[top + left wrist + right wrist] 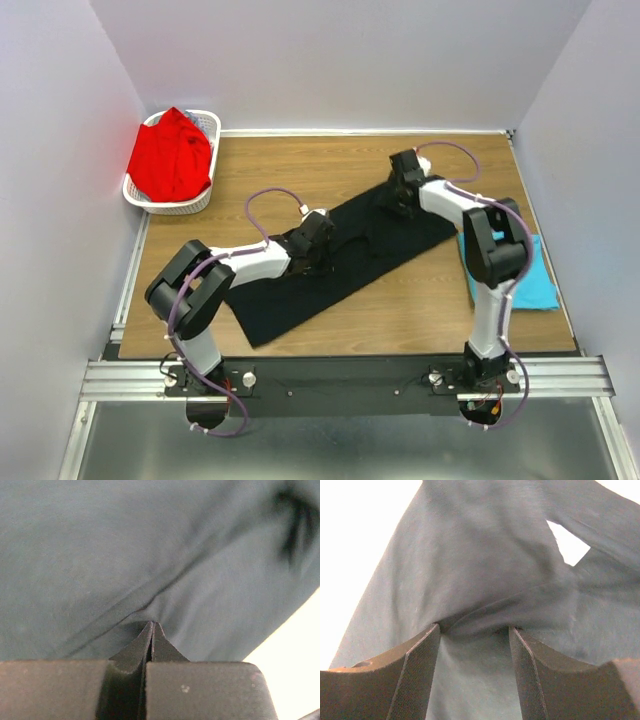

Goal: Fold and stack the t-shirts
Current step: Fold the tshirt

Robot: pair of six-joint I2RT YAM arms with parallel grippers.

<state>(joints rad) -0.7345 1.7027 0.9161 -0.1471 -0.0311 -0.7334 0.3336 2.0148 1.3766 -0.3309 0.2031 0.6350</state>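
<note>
The large black t-shirt (pixel 290 295) lies spread in a diagonal band across the middle of the table. My left gripper (pixel 322 255) rests on its middle part, shut, with a pucker of the black t-shirt (pixel 150 545) pinched at the tips of the left gripper (pixel 152 624). My right gripper (pixel 396 204) sits on the shirt's far right end. In the right wrist view the right gripper (pixel 474 627) is open, and its fingers (pixel 417 670) press down astride a raised fold of the black t-shirt (pixel 485 555). The red t-shirt (pixel 172 155) is heaped in the basket. The turquoise t-shirt (pixel 535 275) lies flat at the right, partly behind my right arm.
The white lattice basket (pixel 170 208) stands at the back left corner of the wooden table (pixel 300 165). Walls close in the left, back and right sides. A metal rail runs along the near edge, with both arm bases on it.
</note>
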